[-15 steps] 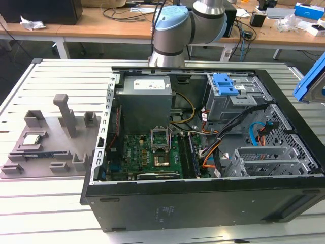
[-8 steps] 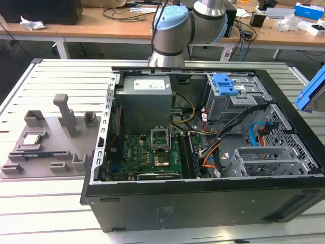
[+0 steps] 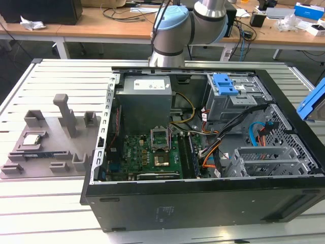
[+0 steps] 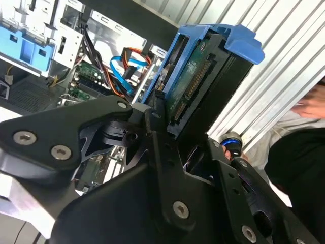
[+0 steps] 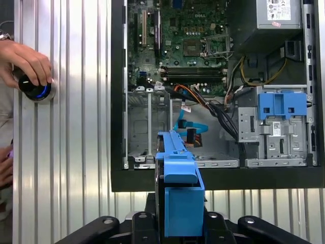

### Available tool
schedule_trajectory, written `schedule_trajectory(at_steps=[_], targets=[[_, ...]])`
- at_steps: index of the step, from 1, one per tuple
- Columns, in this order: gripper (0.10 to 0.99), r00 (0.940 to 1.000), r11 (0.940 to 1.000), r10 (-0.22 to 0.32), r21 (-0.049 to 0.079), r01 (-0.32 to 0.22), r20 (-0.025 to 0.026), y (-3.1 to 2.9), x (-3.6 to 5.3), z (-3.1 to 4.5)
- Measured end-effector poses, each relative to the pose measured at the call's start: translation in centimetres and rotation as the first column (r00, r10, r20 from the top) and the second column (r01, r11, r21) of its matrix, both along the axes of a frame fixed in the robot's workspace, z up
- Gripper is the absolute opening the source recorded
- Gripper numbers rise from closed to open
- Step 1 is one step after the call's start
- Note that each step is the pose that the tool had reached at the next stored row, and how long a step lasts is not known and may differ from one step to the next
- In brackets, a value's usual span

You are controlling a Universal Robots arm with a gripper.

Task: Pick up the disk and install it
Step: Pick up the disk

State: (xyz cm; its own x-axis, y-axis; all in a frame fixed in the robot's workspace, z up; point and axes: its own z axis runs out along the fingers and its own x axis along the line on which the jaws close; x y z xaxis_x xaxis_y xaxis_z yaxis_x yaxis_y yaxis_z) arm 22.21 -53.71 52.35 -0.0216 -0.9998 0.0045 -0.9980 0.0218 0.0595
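One flat black disk (image 5: 180, 195) in blue plastic frame sits clamped in the black gripper (image 5: 180, 224), just beside the open black computer case's rim (image 5: 254, 179), facing the vacant silver drive cage (image 5: 147, 119).

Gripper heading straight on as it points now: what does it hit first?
Likely the open computer case: the disk held in the gripper leads, its tip lined up with the blue cable beside the empty drive cage. Depth is unclear.
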Motion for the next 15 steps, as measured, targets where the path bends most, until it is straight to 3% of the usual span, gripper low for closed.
schedule_trajectory(at_steps=[4,7,15], targets=[[0.361,1.0000,1.0000,0.000,0.000,0.000,0.0000,-0.82,-0.24,-0.06],[0.361,1.0000,1.0000,0.000,0.000,0.000,0.0000,-1.93,-0.59,-0.14],[0.361,1.0000,1.0000,0.000,0.000,0.000,0.0000,-3.99,-1.25,-0.28]])
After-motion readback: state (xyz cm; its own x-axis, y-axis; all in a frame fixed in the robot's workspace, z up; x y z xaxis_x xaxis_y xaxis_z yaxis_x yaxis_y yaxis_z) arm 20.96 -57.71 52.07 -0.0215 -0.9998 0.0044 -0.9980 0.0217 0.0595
